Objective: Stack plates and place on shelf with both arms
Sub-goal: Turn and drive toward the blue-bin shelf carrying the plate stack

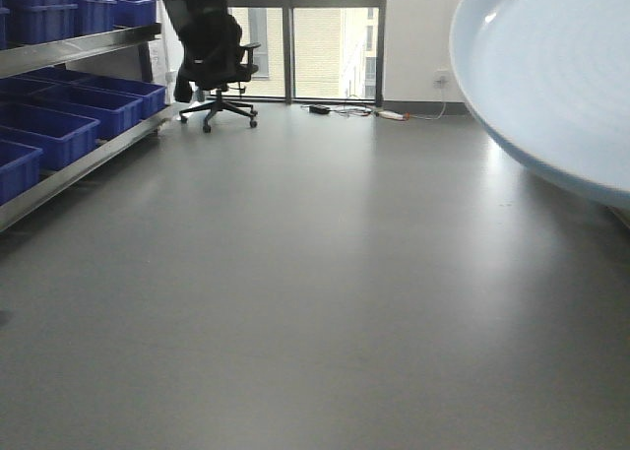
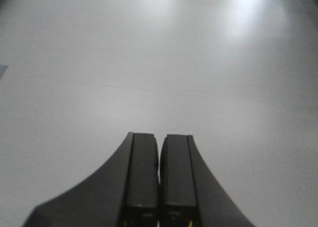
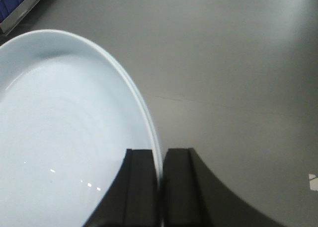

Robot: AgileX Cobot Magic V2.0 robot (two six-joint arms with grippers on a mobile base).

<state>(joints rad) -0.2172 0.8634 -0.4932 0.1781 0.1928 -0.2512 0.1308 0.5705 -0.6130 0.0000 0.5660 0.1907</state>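
A large pale white-blue plate [image 3: 64, 132] fills the left of the right wrist view, held up above the grey floor. My right gripper [image 3: 160, 160] is shut on its rim, one finger inside the dish and one outside. A double edge line along the rim suggests two stacked plates, though I cannot tell for certain. The same plate [image 1: 551, 76] looms at the upper right of the front view. My left gripper [image 2: 159, 147] is shut with nothing between its fingers, pointing over bare floor.
A metal shelf [image 1: 79, 164] with several blue bins [image 1: 59, 125] runs along the left wall. A black office chair [image 1: 215, 56] stands before the window at the back. Cables and a power strip [image 1: 389, 113] lie by the far wall.
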